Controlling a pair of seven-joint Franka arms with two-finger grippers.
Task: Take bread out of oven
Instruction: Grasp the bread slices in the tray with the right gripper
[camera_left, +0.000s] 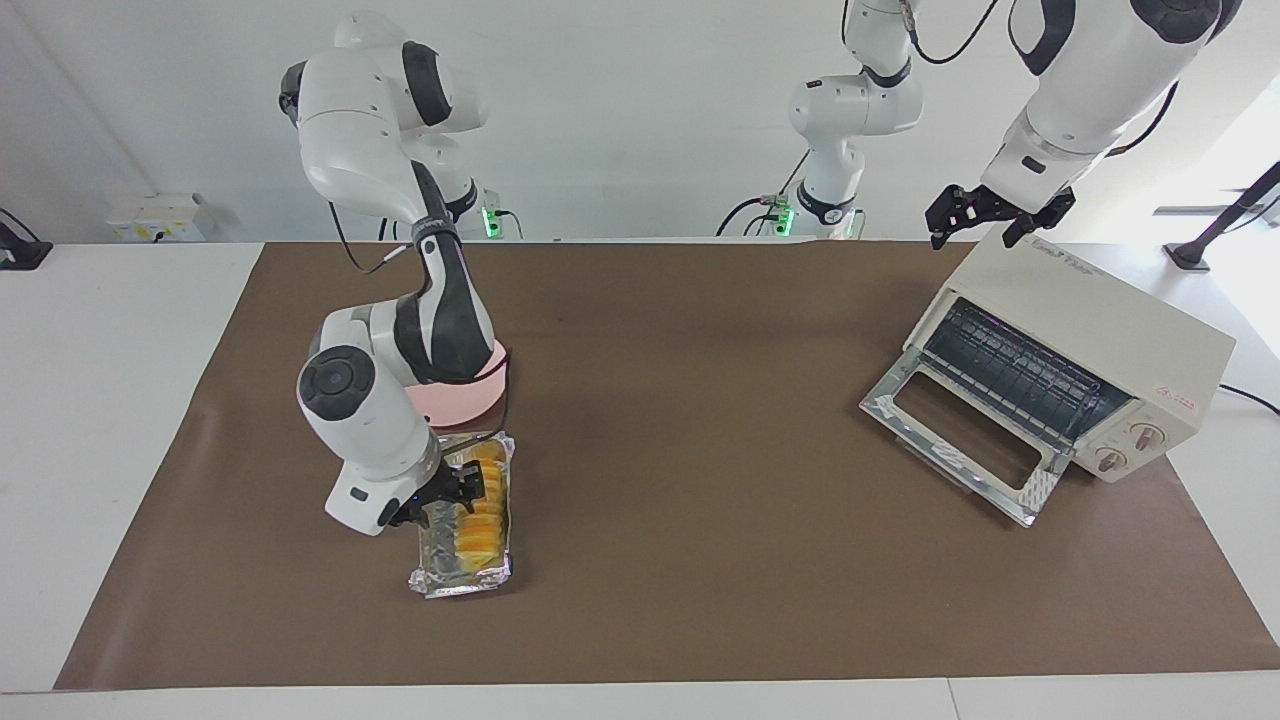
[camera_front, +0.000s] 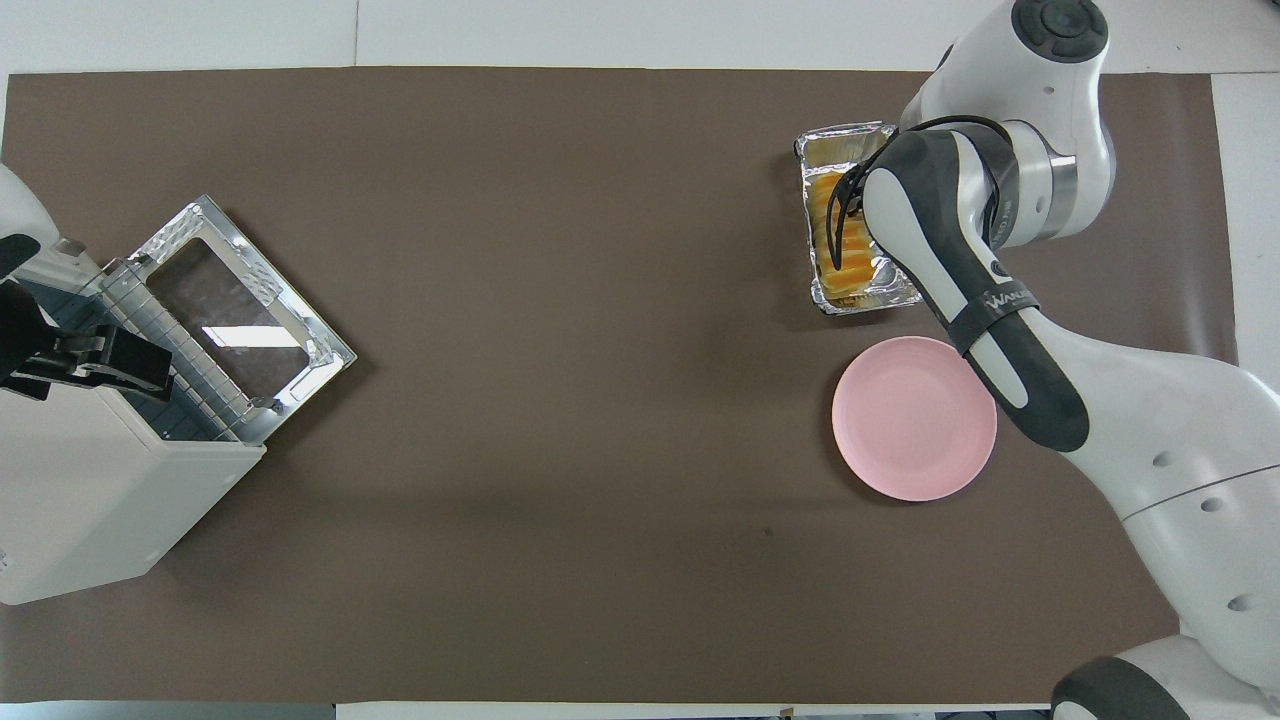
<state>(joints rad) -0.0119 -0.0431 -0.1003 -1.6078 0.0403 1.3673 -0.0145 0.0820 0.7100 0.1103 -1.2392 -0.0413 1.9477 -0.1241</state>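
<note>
Bread (camera_left: 480, 505): one loaf in one foil tray (camera_left: 462, 577); right gripper (camera_left: 462, 487) released, left gripper (camera_left: 985, 215) open.

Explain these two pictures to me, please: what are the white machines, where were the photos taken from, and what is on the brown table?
The white machines are two robot arms, each ending in a two-fingered pincer. One picture faces them from across the table; the other looks steeply down from above their own end.

At the left arm's end stands a toaster oven, its glass door dropped open. The left pincer waits open above the oven, holding nothing.

At the right arm's end lies a foil tray with the bread in it, already out of the oven. Beside it, nearer the robots, is a pink plate. The right pincer is over the tray; it does not seem to be holding anything.
</note>
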